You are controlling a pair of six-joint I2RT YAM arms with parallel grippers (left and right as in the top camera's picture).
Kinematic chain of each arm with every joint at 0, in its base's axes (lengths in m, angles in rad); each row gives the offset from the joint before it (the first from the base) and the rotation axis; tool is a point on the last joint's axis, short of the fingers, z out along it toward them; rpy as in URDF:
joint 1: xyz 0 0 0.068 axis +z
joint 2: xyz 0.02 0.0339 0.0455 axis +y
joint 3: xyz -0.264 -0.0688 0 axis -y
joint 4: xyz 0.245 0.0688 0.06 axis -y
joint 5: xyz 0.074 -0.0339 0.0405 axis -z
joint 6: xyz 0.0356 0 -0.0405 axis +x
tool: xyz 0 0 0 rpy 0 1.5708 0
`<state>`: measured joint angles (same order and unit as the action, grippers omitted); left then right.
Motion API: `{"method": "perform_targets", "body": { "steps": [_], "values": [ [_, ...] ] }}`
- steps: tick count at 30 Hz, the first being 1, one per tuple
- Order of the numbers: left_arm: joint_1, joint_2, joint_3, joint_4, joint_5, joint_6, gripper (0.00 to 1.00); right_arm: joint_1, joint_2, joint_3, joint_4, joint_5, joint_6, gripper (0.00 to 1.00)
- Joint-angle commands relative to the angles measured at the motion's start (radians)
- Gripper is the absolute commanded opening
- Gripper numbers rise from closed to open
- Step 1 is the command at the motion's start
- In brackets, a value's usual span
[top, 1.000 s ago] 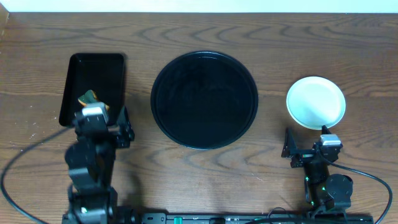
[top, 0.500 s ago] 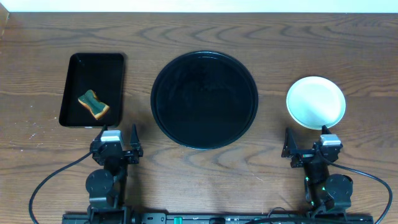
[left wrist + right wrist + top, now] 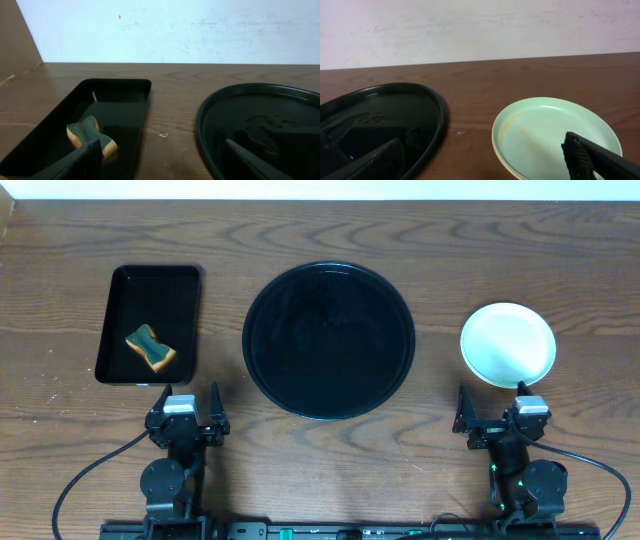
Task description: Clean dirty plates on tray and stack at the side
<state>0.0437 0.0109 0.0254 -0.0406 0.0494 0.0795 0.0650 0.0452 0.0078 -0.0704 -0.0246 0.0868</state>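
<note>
The large round black tray [image 3: 328, 340] sits mid-table with nothing on it; it also shows in the left wrist view [image 3: 260, 125] and the right wrist view [image 3: 380, 120]. A stack of plates with a pale blue-green one on top [image 3: 507, 344] rests on the table to the tray's right; a faint orange streak marks it in the right wrist view [image 3: 555, 135]. A yellowish rim shows beneath it. My left gripper [image 3: 187, 420] is open and empty near the front edge, its fingers in the left wrist view [image 3: 160, 165]. My right gripper [image 3: 495, 418] is open and empty in front of the plates.
A smaller black rectangular tray [image 3: 150, 325] at the left holds a green and yellow sponge [image 3: 150, 348], also in the left wrist view [image 3: 90, 137]. A pale wall stands behind the table's far edge.
The left arm has drawn back from over the rectangular tray to the front edge, leaving the sponge lying in that tray. The right arm has not moved.
</note>
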Motion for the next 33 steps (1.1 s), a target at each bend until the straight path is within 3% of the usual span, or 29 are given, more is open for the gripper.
{"method": "perform_targets", "body": {
  "steps": [1, 33],
  "values": [
    [-0.004, -0.009, -0.021, -0.029, -0.009, 0.010, 0.76, 0.008, -0.006, -0.002, -0.004, 0.010, -0.002, 0.99],
    [-0.004, 0.013, -0.021, -0.028, -0.009, 0.010, 0.76, 0.008, -0.006, -0.002, -0.004, 0.010, -0.002, 0.99]
  ]
}}
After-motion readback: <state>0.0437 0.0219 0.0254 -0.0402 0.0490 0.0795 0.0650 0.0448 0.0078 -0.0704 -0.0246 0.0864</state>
